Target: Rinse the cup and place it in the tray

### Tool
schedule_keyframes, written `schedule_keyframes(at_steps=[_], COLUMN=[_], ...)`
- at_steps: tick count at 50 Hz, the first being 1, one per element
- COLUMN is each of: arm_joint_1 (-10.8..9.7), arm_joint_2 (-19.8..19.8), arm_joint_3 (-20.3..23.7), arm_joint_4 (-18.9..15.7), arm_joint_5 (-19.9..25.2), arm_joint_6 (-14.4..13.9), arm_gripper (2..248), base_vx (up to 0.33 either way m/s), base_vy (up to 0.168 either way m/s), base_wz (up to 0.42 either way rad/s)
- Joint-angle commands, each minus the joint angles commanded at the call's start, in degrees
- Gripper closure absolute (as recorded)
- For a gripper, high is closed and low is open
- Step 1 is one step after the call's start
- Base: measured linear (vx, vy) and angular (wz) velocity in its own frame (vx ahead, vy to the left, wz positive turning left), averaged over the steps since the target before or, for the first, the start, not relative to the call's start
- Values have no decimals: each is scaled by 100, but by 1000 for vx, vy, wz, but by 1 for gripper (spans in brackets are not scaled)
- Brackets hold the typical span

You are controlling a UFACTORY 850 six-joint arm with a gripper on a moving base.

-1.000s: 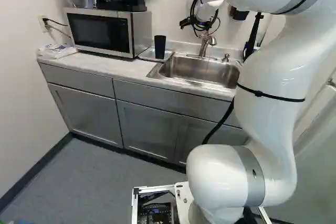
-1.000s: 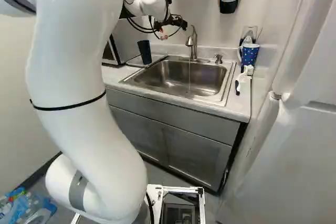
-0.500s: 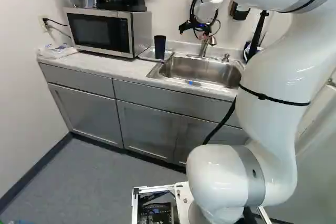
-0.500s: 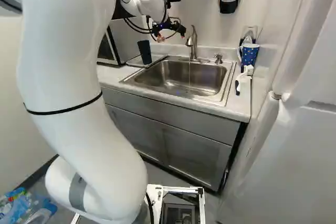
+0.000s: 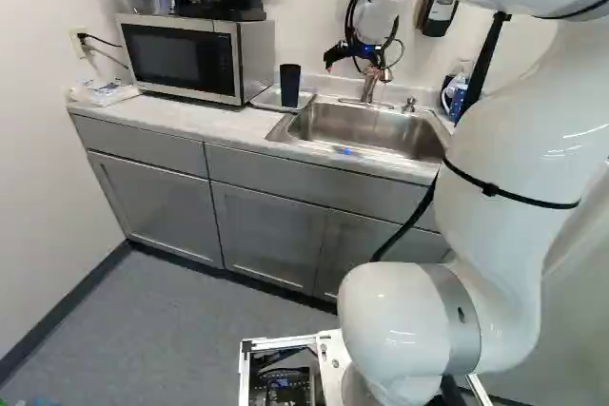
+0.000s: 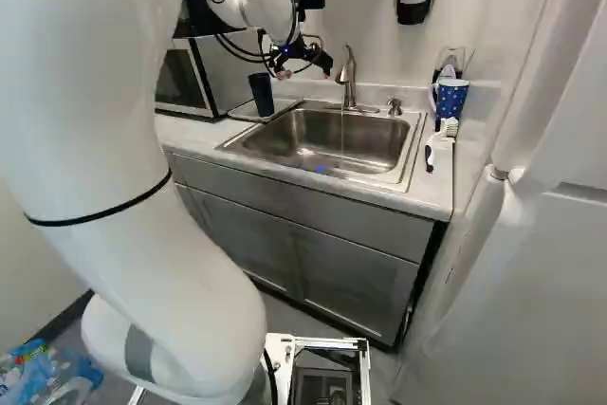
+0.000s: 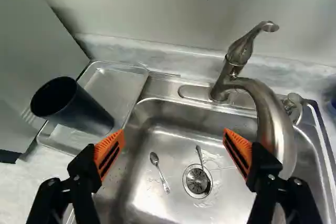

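The dark cup (image 6: 262, 94) stands upright on the metal tray (image 5: 271, 98), left of the sink (image 6: 327, 144). My gripper (image 6: 303, 74) hangs above the area between cup and faucet (image 6: 348, 78). In the wrist view the gripper (image 7: 174, 141) is open, its orange pads wide apart over the basin, with nothing between them. There the cup (image 7: 73, 106) is beyond and beside one finger, untouched, its open mouth showing. The faucet (image 7: 268, 114) curves beside the other finger. A thin stream of water runs from it into the basin.
Two spoons lie in the basin, one (image 7: 159, 171) apart from the drain (image 7: 198, 181), the other (image 7: 200, 157) reaching into it. The microwave (image 5: 186, 56) borders the tray. A blue mug (image 6: 450, 97) and a brush (image 6: 443, 138) stand right of the sink.
My open gripper has come lower and shifted left toward the cup's side, the arm moving with it. The base has stayed put, as have cup and tray. The mug now shows in the left base view.
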Motion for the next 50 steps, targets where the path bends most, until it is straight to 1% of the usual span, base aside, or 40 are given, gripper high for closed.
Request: schedule_keyframes(at_steps=[21,37,50], arm_joint_1=[-19,-81,-177], arm_joint_2=[608,1091,1166], arm_joint_3=[621,1089,1160], arm_joint_4=[0,0,0], arm_joint_5=[0,-65,-229], arm_joint_6=[0,0,0], arm_gripper=[3,3,3], base_vx=[0,0,0], base_vy=[0,0,0], base_wz=[0,0,0])
